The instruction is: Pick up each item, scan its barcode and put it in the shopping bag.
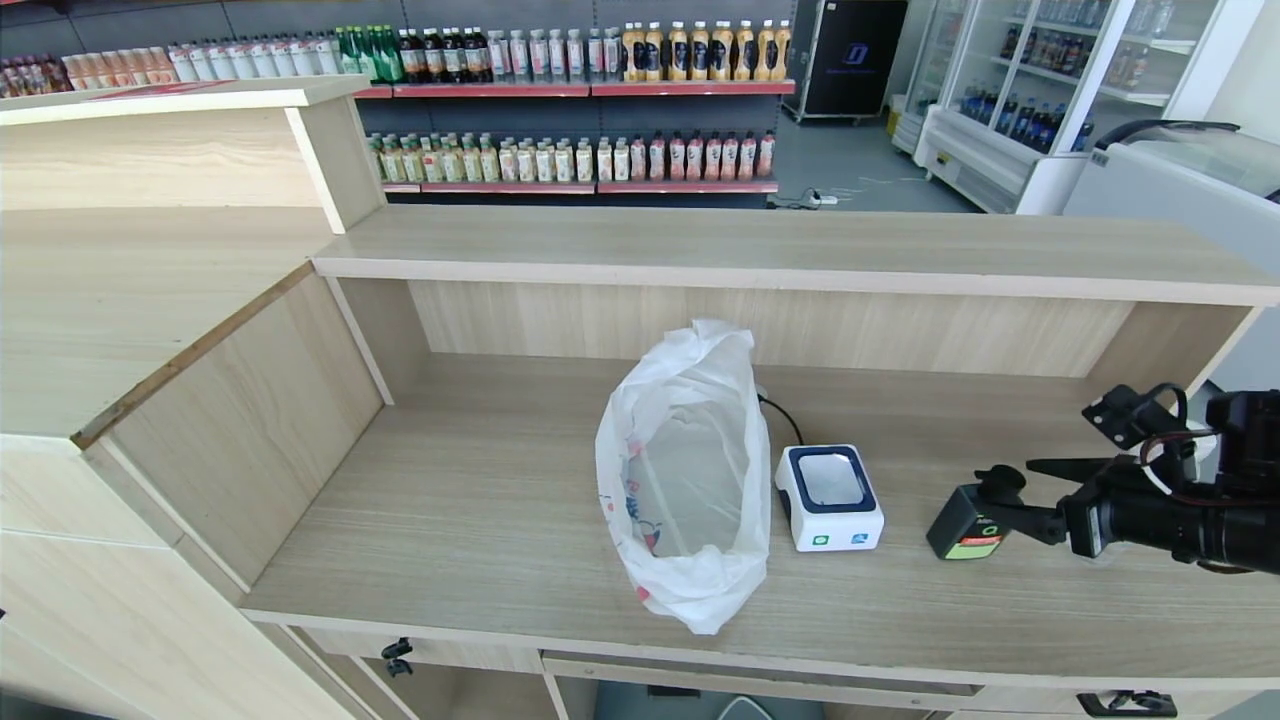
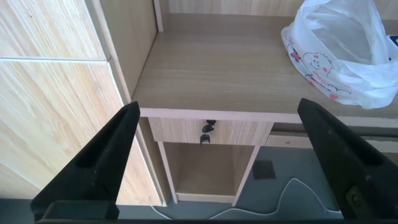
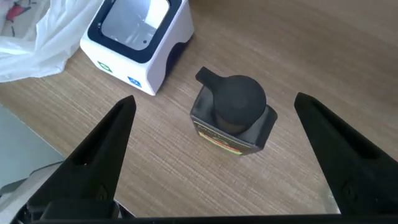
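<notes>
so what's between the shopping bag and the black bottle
The white barcode scanner, beside the shopping bag, with bare counter before the black bottle; head view shows it.

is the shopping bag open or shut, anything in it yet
Open, seemingly empty: the shopping bag sits on the counter with its mouth spread wide, bare plastic inside.

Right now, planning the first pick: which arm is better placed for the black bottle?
Right: the right hand, open, is at the black bottle by the scanner; the left hand is off the counter.
</notes>
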